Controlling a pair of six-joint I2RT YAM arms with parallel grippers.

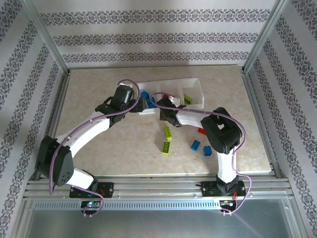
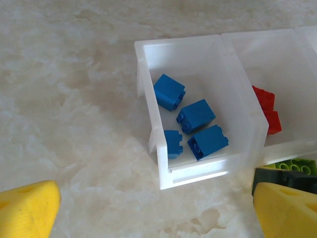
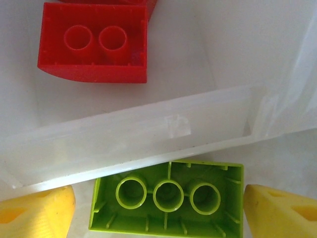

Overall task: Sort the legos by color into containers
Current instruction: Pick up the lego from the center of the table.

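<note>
Legos (image 1: pixel 195 145) are split between the white tray (image 2: pixel 141 74) and the worktop (image 2: pixel 74 99). From the left wrist I see four blue bricks (image 2: pixel 195 116) in the end compartment and red ones in the middle one. The overhead view shows a handful of lime, blue and red pieces loose on the worktop near the right arm.

The one I care about is the lime green brick (image 3: pixel 168 203). It sits just outside the tray's near wall, hollow underside facing my right wrist camera, with a red brick (image 3: pixel 94 42) on the far side of that wall. My right tool (image 3: pixel 158 213) stands astride it lengthwise, its yellow pads (image 3: pixel 37 213) wide: one is almost at the end face, the other shows a gap, so I judge it not yet pinched. My left tool (image 2: pixel 158 213) hangs fully spread and empty in front of the blue compartment.

I expect this piece to be light, rigid and slick-sided. The flat end walls are the place to press, squarely and centred, because an off-centre pinch on smooth plastic would let it pivot or squirt out. The tray looks thin and light, so brushing its wall could shove it.
</note>
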